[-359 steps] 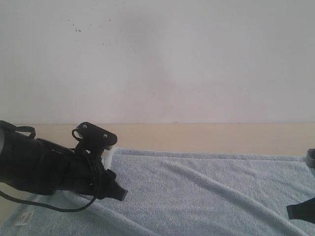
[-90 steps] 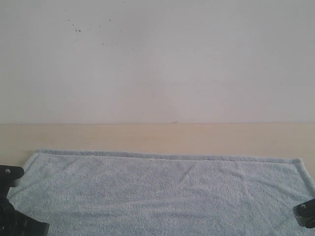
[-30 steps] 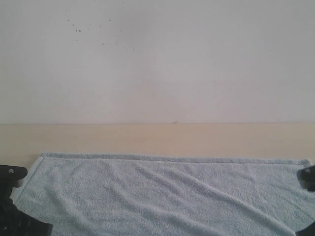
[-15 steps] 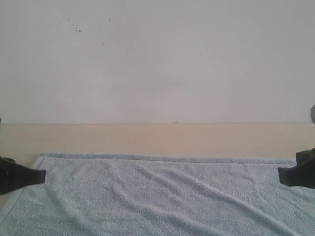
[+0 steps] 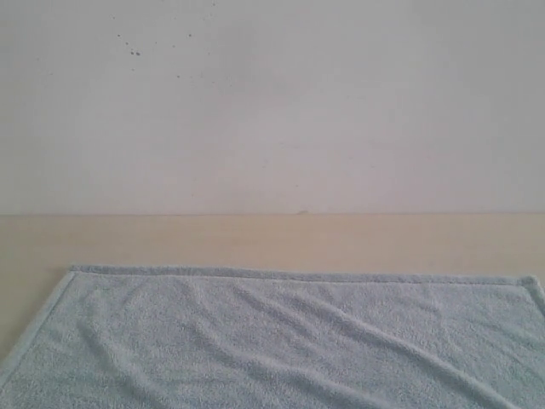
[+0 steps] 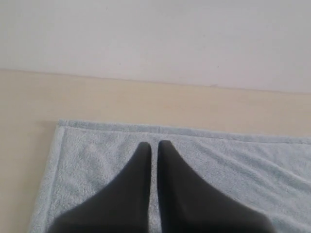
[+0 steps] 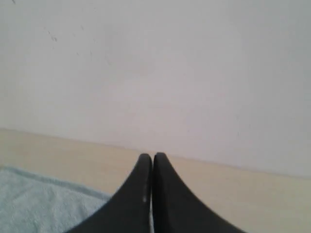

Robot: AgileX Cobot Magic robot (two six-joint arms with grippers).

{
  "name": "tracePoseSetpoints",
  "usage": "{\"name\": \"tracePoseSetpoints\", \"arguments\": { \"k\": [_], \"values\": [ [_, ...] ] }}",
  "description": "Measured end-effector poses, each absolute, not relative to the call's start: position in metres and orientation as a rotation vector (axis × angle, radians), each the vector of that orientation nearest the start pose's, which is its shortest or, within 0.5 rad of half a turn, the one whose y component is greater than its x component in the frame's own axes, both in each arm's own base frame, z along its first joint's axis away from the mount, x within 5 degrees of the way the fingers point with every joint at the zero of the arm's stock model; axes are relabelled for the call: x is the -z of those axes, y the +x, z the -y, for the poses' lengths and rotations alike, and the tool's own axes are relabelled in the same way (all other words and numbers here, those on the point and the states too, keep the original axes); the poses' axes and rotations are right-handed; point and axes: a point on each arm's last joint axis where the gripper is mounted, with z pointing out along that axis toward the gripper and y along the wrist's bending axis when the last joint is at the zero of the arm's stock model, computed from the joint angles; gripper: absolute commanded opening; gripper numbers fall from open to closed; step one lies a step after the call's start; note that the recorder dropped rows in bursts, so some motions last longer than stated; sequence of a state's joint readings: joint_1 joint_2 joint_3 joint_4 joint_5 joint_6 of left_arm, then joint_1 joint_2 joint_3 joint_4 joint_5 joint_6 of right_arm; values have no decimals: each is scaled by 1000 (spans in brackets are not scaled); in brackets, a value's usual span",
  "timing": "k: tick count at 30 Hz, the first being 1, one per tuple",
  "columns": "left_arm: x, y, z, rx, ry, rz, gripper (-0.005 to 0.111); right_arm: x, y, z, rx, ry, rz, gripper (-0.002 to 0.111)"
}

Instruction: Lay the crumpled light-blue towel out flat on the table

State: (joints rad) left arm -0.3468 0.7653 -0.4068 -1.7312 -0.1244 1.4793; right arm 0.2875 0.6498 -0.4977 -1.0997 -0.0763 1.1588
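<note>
A pale light-blue towel [image 5: 281,341] is seen on a plain cream-beige table [image 5: 272,239], backed by a white wall [image 5: 272,102] speckled with dark dots, plus black grippers [image 6: 153,145].

Table [image 5: 255,240]: smooth, plain, pale beige wood surface; far edge meets a white wall [image 5: 272,111]; a bare strip shows beyond the cloth. Towel [image 5: 281,341]: pale light-blue terry, lying directly on the table, spread open; far hemmed edge straight; both far corners in view; shallow diagonal wrinkles cross its middle.
</note>
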Motion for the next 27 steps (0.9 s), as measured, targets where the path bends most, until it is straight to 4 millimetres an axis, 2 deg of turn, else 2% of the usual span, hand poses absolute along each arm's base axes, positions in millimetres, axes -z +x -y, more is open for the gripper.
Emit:
{"name": "tracePoseSetpoints", "arguments": {
  "k": [4,9,12,16,19,27],
  "values": [
    [-273,127,36,337,8,-1794,4,-341,113,-41,-357,-222,-1490,0],
    [-255,103,27,354,1,-1751,4,-353,89,-35,-411,-184,-1383,0],
    [-245,94,24,373,-18,-1733,4,-358,78,-32,-445,-169,-1332,0],
    [-243,86,21,390,-24,-1692,4,-362,66,-30,-483,-157,-1280,0],
    [-245,84,21,397,-29,-1673,4,-351,60,-31,-514,-173,-1270,0],
    [-244,84,21,399,-31,-1673,4,-301,56,-36,-606,-195,-1336,0]
  ]
}}
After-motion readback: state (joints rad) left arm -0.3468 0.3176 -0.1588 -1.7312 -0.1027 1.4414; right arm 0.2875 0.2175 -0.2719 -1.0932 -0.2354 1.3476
